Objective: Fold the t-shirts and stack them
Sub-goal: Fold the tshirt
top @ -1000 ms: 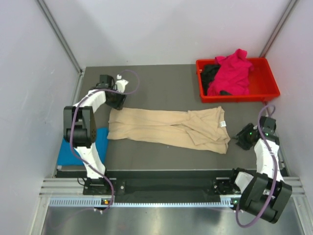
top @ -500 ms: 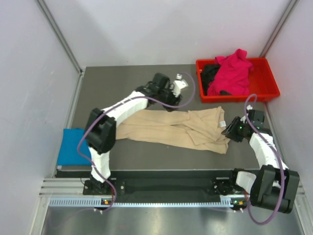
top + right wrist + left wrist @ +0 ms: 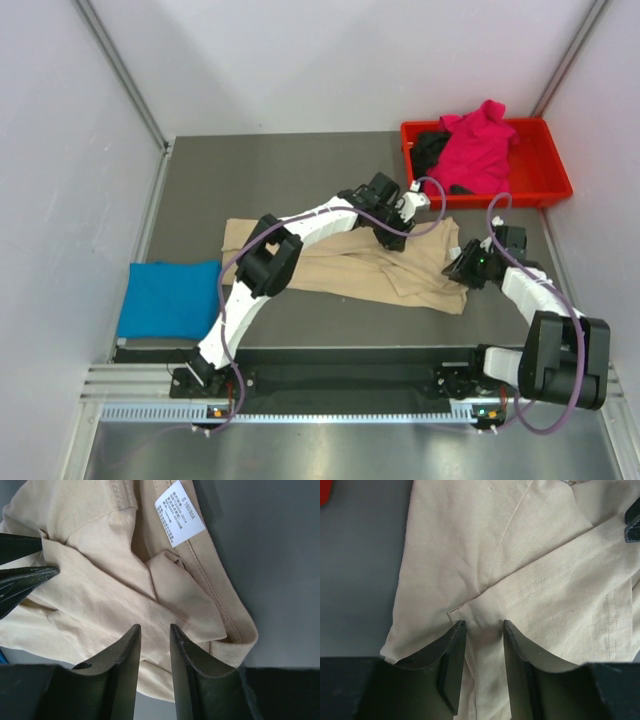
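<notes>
The beige t-shirt (image 3: 330, 255) lies flat and rumpled across the middle of the table. My left gripper (image 3: 395, 218) is stretched far right over its upper right part. In the left wrist view the gripper (image 3: 483, 625) is open, with its tips down on a seam of the beige cloth (image 3: 470, 540). My right gripper (image 3: 465, 268) is at the shirt's right end. In the right wrist view it (image 3: 154, 627) is narrowly open over folded beige cloth (image 3: 100, 580) near the white label (image 3: 179, 512). The blue t-shirt (image 3: 170, 298) lies folded at the left. The magenta t-shirt (image 3: 475, 150) and black t-shirt (image 3: 430, 150) lie in the tray.
The red tray (image 3: 545, 185) stands at the back right. The white side walls close in on both sides. The left arm spans the table over the shirt. The left gripper's fingers (image 3: 20, 575) show at the left edge of the right wrist view.
My left arm has swung from the table's far left across to the shirt's right part. My right gripper has moved in and left onto the shirt's right end.
</notes>
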Available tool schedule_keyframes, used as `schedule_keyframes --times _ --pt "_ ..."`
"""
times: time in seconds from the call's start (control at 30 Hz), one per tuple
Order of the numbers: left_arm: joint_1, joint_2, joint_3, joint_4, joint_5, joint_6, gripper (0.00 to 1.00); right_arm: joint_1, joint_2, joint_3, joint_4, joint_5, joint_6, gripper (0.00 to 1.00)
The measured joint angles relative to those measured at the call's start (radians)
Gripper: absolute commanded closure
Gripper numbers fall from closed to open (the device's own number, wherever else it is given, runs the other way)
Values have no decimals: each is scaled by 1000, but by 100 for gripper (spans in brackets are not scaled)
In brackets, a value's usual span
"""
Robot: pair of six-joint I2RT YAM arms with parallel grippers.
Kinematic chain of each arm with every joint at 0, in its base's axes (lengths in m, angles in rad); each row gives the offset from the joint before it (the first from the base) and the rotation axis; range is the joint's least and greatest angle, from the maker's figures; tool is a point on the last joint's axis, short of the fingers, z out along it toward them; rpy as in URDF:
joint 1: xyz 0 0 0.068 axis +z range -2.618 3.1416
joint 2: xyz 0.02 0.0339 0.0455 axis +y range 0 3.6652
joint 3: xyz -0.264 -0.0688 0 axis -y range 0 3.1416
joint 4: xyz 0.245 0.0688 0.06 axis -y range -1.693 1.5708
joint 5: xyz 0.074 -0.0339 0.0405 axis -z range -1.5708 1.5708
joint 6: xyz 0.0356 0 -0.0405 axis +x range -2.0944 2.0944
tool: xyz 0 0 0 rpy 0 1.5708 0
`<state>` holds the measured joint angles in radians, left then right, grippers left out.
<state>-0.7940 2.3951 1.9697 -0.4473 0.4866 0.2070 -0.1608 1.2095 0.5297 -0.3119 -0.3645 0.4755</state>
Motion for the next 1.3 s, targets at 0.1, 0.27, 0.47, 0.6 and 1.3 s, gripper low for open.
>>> schedule_keyframes --times 0.1,0.27,0.47,0.6,1.3 --pt "1 0 0 -2 14 -1 60 2 21 0 25 -3 7 70" --pt "-4 0 0 -2 31 -7 56 8 50 -2 50 -13 18 71" --pt "-6 4 50 -15 34 -15 56 16 74 -6 80 -30 29 73" --pt "-6 4 82 -8 33 -17 59 17 77 -6 81 -28 35 63" --pt "-14 48 54 15 -20 37 100 52 53 -25 68 23 62 81"
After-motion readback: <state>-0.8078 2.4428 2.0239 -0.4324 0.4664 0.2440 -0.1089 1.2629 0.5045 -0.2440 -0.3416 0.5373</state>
